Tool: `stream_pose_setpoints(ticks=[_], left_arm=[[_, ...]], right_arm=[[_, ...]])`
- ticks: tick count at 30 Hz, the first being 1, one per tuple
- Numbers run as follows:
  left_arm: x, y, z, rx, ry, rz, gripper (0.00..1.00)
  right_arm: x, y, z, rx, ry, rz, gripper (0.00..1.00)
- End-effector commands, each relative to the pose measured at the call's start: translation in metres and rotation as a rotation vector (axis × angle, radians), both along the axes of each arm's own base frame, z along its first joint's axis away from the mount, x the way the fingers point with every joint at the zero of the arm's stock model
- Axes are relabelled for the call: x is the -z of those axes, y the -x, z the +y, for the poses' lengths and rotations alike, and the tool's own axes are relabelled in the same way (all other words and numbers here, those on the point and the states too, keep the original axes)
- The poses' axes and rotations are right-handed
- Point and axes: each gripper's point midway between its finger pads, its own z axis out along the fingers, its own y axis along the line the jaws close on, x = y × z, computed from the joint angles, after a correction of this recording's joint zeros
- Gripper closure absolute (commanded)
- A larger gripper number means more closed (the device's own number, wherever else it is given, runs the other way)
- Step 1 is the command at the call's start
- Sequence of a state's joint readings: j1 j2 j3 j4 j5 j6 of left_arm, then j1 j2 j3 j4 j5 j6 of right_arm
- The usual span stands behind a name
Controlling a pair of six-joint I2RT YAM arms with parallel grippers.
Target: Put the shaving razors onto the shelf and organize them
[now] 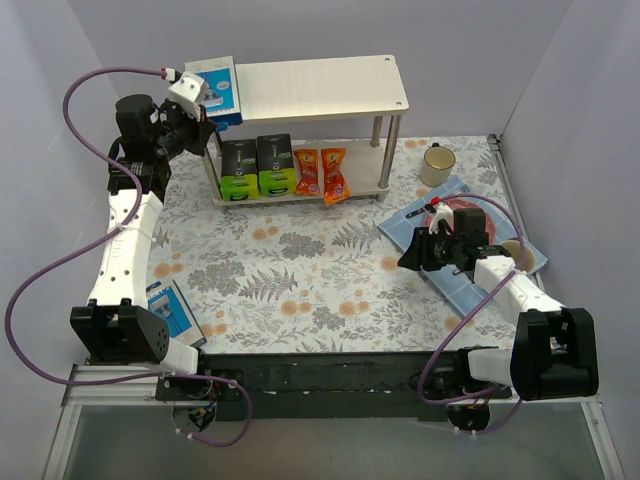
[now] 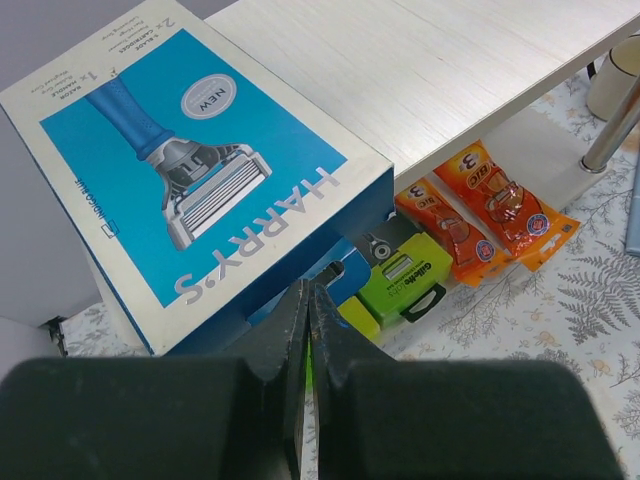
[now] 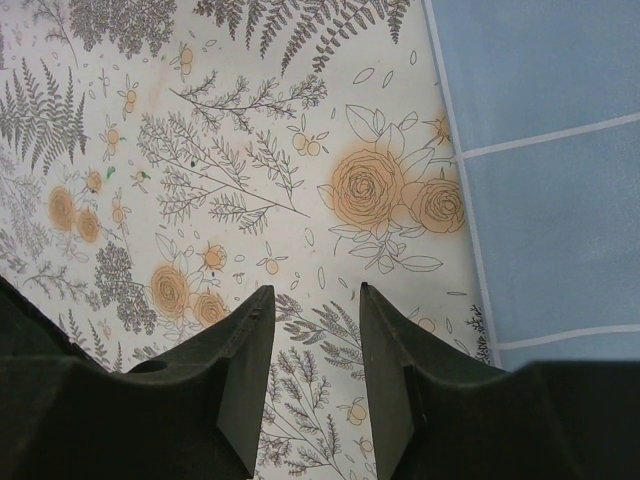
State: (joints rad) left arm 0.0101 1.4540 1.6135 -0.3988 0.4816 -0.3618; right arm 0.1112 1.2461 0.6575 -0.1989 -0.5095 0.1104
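Observation:
The shelf [image 1: 320, 88] stands at the back of the table. My left gripper [image 1: 203, 112] is shut at the hang tab of a blue-and-white razor box [image 1: 217, 88], which rests on the left end of the top board and overhangs it. In the left wrist view the closed fingertips [image 2: 300, 305] meet the lower edge of this box [image 2: 190, 170]. Two black boxes with lime-green ends [image 1: 257, 165] and two orange packets [image 1: 322, 173] lie on the lower tier. A second blue-and-white box [image 1: 172, 308] lies on the table by the left arm's base. My right gripper [image 1: 410, 256] is open and empty over the floral cloth [image 3: 315, 290].
A blue tiled mat [image 1: 405, 225] lies at the right under the right arm, with a pink plate [image 1: 462, 205] on it. One beige mug [image 1: 437, 164] stands right of the shelf. Another mug [image 1: 518, 250] is partly hidden by the right arm.

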Motion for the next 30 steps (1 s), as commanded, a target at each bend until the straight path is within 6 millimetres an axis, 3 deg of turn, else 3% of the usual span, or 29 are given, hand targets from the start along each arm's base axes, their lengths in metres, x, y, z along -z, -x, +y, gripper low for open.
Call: stream_pose_setpoints(ticks=[1, 15, 18, 21, 22, 24, 26, 27, 28, 29, 30], left_arm=[[-0.012, 0.0, 0.012, -0.062, -0.015, -0.022, 1.0], [-0.024, -0.023, 0.006, -0.031, -0.004, -0.041, 1.0], [-0.027, -0.02, 0.005, -0.028, 0.005, -0.038, 1.0], [-0.043, -0.002, 0.003, -0.02, 0.024, -0.057, 1.0], [-0.064, 0.019, 0.0, -0.01, 0.031, -0.104, 1.0], [-0.071, 0.036, 0.002, -0.029, 0.048, -0.135, 1.0], [-0.098, 0.065, 0.02, -0.137, 0.051, -0.23, 1.0], [-0.103, 0.071, 0.03, -0.199, 0.057, -0.244, 1.0], [-0.098, 0.073, 0.043, -0.276, 0.066, -0.234, 1.0], [-0.098, 0.081, 0.078, -0.451, 0.063, -0.232, 1.0], [-0.09, 0.084, 0.096, -0.531, 0.059, -0.209, 1.0]], right_arm=[[-0.004, -0.007, 0.002, -0.002, -0.022, -0.028, 0.53], [0.001, -0.003, 0.001, 0.006, -0.026, -0.026, 0.53], [0.0, -0.003, 0.0, 0.01, -0.027, -0.026, 0.53], [-0.002, -0.004, -0.002, 0.015, -0.027, -0.035, 0.53], [-0.004, -0.004, -0.002, 0.015, -0.031, -0.038, 0.53], [-0.01, -0.006, -0.003, 0.017, -0.032, -0.052, 0.53], [-0.016, -0.006, -0.002, 0.009, -0.04, -0.065, 0.53], [-0.018, -0.007, 0.0, 0.002, -0.047, -0.068, 0.53], [-0.019, -0.007, 0.0, 0.0, -0.048, -0.069, 0.52], [-0.021, -0.008, 0.001, -0.002, -0.052, -0.073, 0.51], [-0.023, -0.01, 0.002, -0.006, -0.057, -0.076, 0.51]])
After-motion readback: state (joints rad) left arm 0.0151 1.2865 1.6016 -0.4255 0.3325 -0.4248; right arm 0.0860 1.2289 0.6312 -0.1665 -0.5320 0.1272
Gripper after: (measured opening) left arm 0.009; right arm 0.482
